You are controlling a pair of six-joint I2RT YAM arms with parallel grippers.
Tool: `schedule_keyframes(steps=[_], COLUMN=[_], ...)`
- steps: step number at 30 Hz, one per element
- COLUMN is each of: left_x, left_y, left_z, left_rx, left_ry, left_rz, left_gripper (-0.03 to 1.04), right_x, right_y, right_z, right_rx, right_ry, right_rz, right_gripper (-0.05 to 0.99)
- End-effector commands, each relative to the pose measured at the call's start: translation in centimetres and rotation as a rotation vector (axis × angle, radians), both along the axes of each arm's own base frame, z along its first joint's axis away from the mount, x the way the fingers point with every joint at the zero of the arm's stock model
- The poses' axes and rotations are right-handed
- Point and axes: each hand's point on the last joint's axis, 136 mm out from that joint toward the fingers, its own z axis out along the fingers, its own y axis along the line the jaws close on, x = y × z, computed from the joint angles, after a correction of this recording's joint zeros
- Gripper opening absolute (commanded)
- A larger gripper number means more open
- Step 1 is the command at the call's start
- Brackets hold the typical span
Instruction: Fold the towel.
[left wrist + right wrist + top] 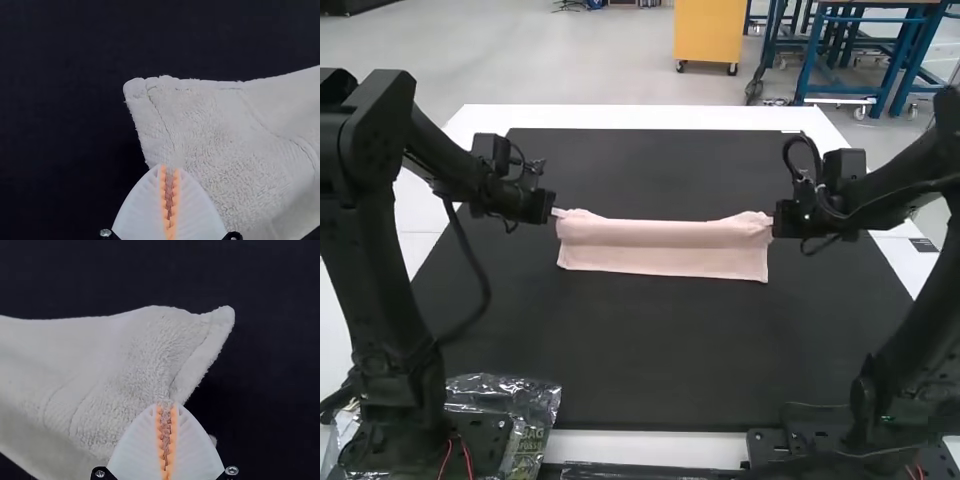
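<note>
The pink towel (660, 258) stretches across the black mat (640, 350), roughly parallel to its far edge and between its side edges. I pinch cloth in my left gripper (170, 167) and my right gripper (166, 404), near opposite ends, probably to keep the span taut so the fold lands squarely.

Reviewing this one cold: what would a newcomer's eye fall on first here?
Probably the pale pink towel, a wide strip lying across the middle of the black mat, where the contrast is strongest. Next come its two ends: the left gripper pinches the cloth near one corner, and the right gripper near another, almost like mirror images.
</note>
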Motion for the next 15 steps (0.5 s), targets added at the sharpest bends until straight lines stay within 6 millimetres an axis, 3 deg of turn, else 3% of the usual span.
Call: schedule_keyframes(steps=[1, 10, 11, 13, 14, 15], left_x=[-1.0, -4.2, -4.5, -5.0, -5.3, -5.4], left_y=[1.1, 1.9, 2.0, 2.3, 2.6, 2.8], left_z=[0.6, -1.9, -2.4, -3.4, -4.0, -4.5], left_rx=[0.013, 0.017, 0.019, 0.032, 0.042, 0.042], left_ry=[-0.016, 0.043, 0.045, 0.042, 0.043, 0.038], left_rz=[0.018, 0.042, 0.046, 0.065, 0.080, 0.096], left_gripper=[0.02, 0.02, 0.02, 0.03, 0.12, 0.35], right_x=[-1.1, -4.7, -4.9, -5.1, -5.1, -5.0], right_y=[-0.7, -0.2, -0.3, -0.5, -0.8, -1.0], right_z=[0.2, -2.8, -3.1, -3.7, -3.9, -4.0], right_rx=[-0.003, -0.003, -0.006, -0.015, -0.022, -0.025], right_ry=[-0.002, 0.073, 0.071, 0.072, 0.074, 0.071], right_rz=[0.000, 0.019, 0.018, 0.002, -0.007, -0.016], right_gripper=[-0.02, -0.02, 0.02, 0.41, 0.58, 0.76])
